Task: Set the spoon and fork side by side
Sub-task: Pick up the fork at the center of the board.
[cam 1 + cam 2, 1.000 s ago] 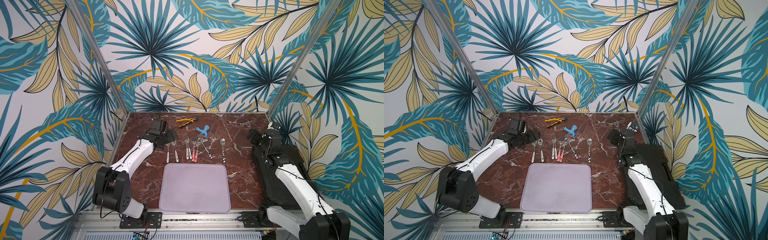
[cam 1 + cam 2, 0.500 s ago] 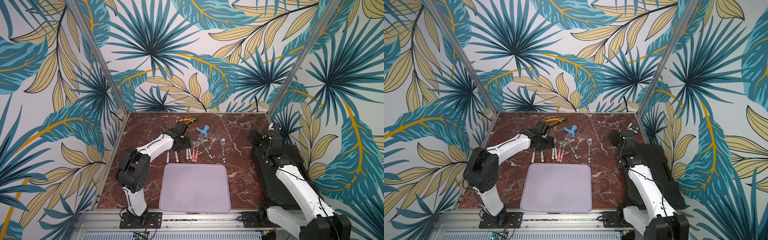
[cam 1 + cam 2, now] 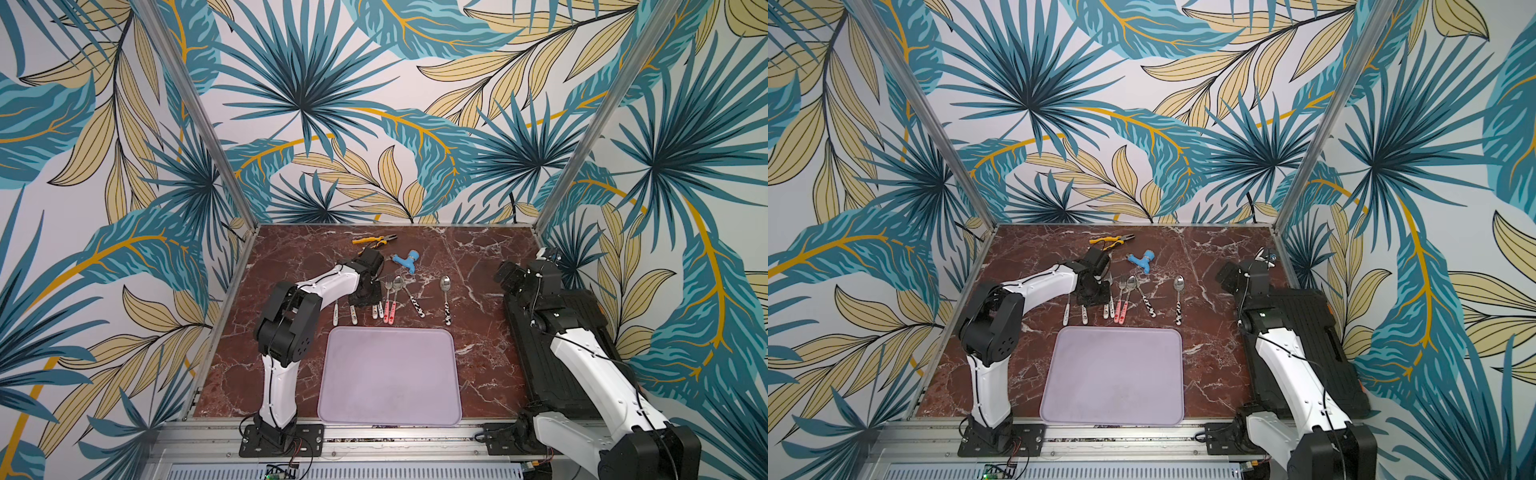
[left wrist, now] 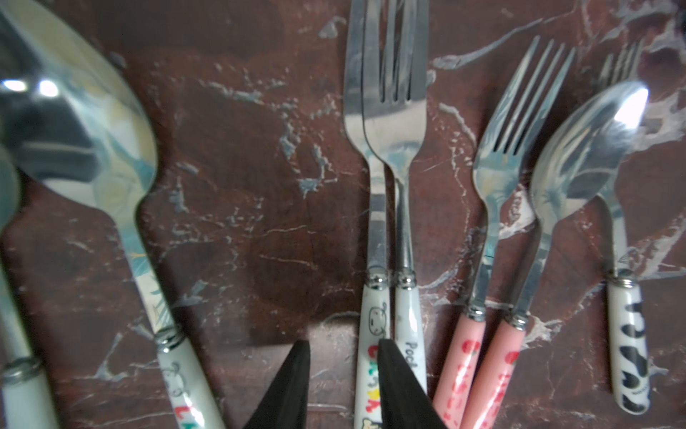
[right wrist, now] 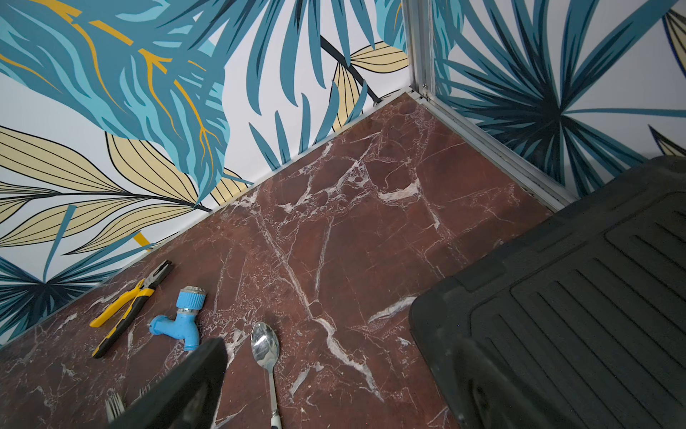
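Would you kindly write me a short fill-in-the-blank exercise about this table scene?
The pliers have black-and-___ handles.
The tap is ___.
The pink-handled fork lies beside a pink-handled ___.
The spoon lying apart has a black-and-___ handle.
Missing words: yellow, blue, spoon, white.

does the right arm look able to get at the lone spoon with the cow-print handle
Probably yes: the spoon lies apart on bare table, and nothing stands between it and the open right gripper nearby.
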Available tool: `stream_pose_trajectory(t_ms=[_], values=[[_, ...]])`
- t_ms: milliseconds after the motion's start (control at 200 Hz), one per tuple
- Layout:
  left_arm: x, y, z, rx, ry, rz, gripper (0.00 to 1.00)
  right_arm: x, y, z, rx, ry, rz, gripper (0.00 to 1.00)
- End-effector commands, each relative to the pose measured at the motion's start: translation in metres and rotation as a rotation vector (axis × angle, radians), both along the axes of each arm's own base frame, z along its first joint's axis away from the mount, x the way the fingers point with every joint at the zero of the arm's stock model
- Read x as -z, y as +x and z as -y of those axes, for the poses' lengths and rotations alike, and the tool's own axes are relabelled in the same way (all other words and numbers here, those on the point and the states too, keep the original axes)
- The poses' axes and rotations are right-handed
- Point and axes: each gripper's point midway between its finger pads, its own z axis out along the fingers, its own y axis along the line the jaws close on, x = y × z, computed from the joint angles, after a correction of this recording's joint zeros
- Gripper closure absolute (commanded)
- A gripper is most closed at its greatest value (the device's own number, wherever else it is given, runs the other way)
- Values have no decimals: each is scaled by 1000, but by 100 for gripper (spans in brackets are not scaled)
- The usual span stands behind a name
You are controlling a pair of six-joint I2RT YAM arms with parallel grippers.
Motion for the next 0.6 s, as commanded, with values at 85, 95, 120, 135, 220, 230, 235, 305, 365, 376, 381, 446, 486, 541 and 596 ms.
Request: stream_pose_trajectory(t_ms=[85,95,120,135,220,230,235,305,365,376,381,446,486,541,596], values=[[-1,6,3,13,10,1,66,9,-4,3,20,-7,-25,0],[-1,6,3,13,11,1,66,9,-4,4,22,-7,-26,0],[-1,7,4,14,9,2,66,9,-4,4,23,-7,-26,0],[-1,7,4,14,9,2,66,9,-4,4,22,-8,-27,0],[1,7,5,20,11,-3,66,9,-4,4,25,-8,-25,1],[1,6,5,20,11,-4,66,9,-4,4,24,-8,-25,1],[1,7,5,19,11,-5,66,9,-4,4,24,-8,-26,1],[3,5,7,29,10,-12,66,9,-4,5,28,-10,-26,0],[3,5,9,34,11,-13,66,9,-4,5,28,-11,-26,0],[4,5,9,36,11,-13,66,9,-4,5,27,-11,-27,1],[4,5,9,37,11,-13,66,9,-4,5,28,-11,-26,0],[4,5,11,45,11,-14,66,10,-4,5,30,-12,-29,0],[5,4,12,48,18,-19,67,10,-4,5,30,-11,-29,0],[6,4,13,55,28,-24,67,10,-4,5,30,-11,-30,0],[8,4,13,61,40,-28,67,10,-4,5,31,-13,-30,1]])
